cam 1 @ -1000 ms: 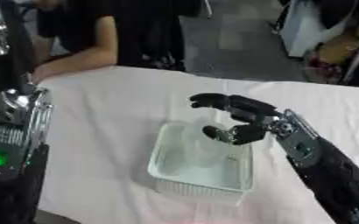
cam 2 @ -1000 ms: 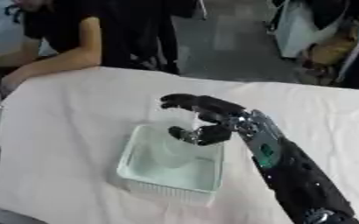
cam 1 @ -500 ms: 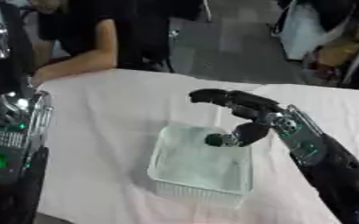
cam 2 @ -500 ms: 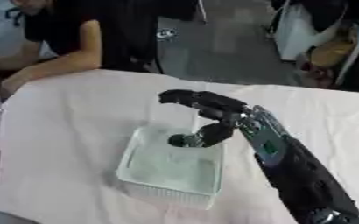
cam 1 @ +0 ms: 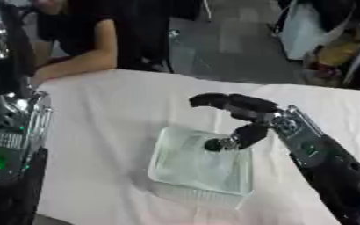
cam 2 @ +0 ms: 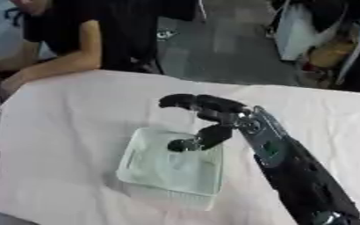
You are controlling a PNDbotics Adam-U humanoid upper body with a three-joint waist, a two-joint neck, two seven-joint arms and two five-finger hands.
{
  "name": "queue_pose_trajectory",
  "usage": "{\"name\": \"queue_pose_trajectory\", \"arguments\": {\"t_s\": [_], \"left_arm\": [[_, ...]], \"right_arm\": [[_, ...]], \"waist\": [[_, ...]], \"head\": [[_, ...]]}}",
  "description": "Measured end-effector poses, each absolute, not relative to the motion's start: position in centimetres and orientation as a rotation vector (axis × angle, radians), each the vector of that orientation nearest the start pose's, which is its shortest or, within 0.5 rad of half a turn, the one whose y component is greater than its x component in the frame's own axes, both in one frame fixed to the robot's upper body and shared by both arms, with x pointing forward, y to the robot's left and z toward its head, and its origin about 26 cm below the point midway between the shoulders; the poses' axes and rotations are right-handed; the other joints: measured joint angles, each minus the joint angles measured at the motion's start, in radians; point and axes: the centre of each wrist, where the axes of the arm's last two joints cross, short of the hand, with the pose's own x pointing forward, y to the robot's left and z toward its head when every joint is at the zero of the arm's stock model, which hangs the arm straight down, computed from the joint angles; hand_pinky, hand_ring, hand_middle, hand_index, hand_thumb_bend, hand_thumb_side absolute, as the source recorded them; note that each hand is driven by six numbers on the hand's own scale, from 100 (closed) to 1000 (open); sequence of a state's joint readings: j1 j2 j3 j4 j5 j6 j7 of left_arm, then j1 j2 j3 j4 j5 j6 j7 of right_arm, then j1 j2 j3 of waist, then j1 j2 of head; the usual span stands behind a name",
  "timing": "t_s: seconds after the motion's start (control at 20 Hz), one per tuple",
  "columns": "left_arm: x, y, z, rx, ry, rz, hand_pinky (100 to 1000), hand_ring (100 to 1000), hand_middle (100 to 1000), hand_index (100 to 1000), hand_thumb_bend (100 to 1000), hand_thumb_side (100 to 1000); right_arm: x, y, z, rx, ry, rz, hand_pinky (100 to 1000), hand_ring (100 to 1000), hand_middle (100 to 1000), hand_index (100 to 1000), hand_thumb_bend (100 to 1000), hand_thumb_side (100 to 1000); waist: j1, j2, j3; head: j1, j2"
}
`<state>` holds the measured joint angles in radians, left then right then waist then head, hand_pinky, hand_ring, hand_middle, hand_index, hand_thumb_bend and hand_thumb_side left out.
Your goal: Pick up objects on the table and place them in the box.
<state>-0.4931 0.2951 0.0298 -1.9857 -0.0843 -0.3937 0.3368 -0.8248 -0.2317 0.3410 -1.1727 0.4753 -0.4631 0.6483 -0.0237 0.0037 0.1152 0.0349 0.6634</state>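
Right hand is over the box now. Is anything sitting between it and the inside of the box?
Nothing visible does. The right hand hangs over the far right part of the box, its fingers curved and its thumb tip reaching down just inside the rim. It holds nothing.

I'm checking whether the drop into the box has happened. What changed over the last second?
The right hand stayed over the box, its thumb now reaching down inside the far rim. It opened wider, letting a clear object go into the box; no object shows in the hand now. The box stayed put on the table.
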Motion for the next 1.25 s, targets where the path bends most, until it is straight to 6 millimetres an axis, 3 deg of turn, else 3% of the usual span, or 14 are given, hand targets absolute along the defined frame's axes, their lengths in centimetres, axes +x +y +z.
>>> {"name": "queue_pose_trajectory", "arguments": {"t_s": [0.15, 0.2, 0.3, 0.6, 0.85, 1.0, 1.05, 1.1, 1.25], "left_arm": [[31.4, 24.3, 25.3, -0.259, 3.366, -0.009, 576, 619, 671, 784, 231, 654], [31.4, 24.3, 25.3, -0.259, 3.367, -0.009, 576, 619, 671, 784, 231, 654], [31.4, 24.3, 25.3, -0.259, 3.367, -0.008, 576, 619, 671, 784, 230, 655], [31.4, 24.3, 25.3, -0.259, 3.367, -0.008, 576, 619, 672, 784, 231, 653], [31.4, 24.3, 25.3, -0.259, 3.367, -0.008, 576, 619, 671, 784, 230, 654], [31.4, 24.3, 25.3, -0.259, 3.367, -0.008, 576, 618, 670, 784, 229, 655], [31.4, 24.3, 25.3, -0.259, 3.367, -0.008, 576, 618, 671, 784, 224, 661], [31.4, 24.3, 25.3, -0.259, 3.367, -0.007, 575, 618, 671, 784, 228, 655], [31.4, 24.3, 25.3, -0.260, 3.366, -0.007, 575, 618, 671, 784, 227, 655]], "right_arm": [[43.8, -14.5, 15.3, 0.025, -1.775, 1.852, 1000, 1000, 1000, 1000, 608, 754], [43.8, -14.5, 15.2, 0.042, -1.757, 1.845, 1000, 1000, 1000, 1000, 556, 781], [43.9, -14.5, 15.0, 0.083, -1.712, 1.828, 1000, 1000, 1000, 1000, 541, 785], [43.8, -14.6, 15.2, 0.155, -1.637, 1.808, 1000, 1000, 1000, 1000, 551, 789], [43.7, -14.6, 15.6, 0.148, -1.650, 1.816, 1000, 1000, 1000, 1000, 516, 770], [43.6, -14.8, 16.4, 0.105, -1.703, 1.816, 1000, 1000, 1000, 1000, 429, 704], [43.5, -15.0, 16.9, 0.060, -1.744, 1.811, 1000, 1000, 1000, 1000, 653, 613], [43.4, -15.2, 17.4, 0.004, -1.800, 1.793, 1000, 1000, 1000, 1000, 400, 615], [43.0, -15.5, 19.0, -0.217, -2.026, 1.610, 1000, 1000, 1000, 1000, 377, 523]], "waist": [[0.000, 0.000, 0.002], [0.000, 0.000, 0.002], [0.000, 0.000, 0.003], [0.000, 0.000, 0.003], [0.000, 0.000, 0.003], [0.000, 0.000, 0.003], [0.000, 0.000, 0.002], [0.000, 0.000, 0.002], [0.000, -0.001, 0.000]], "head": [[0.000, 0.000], [0.000, 0.000], [0.000, 0.000], [0.000, 0.000], [0.000, 0.000], [0.000, -0.001], [0.000, -0.002], [0.000, -0.004], [0.000, -0.008]]}}
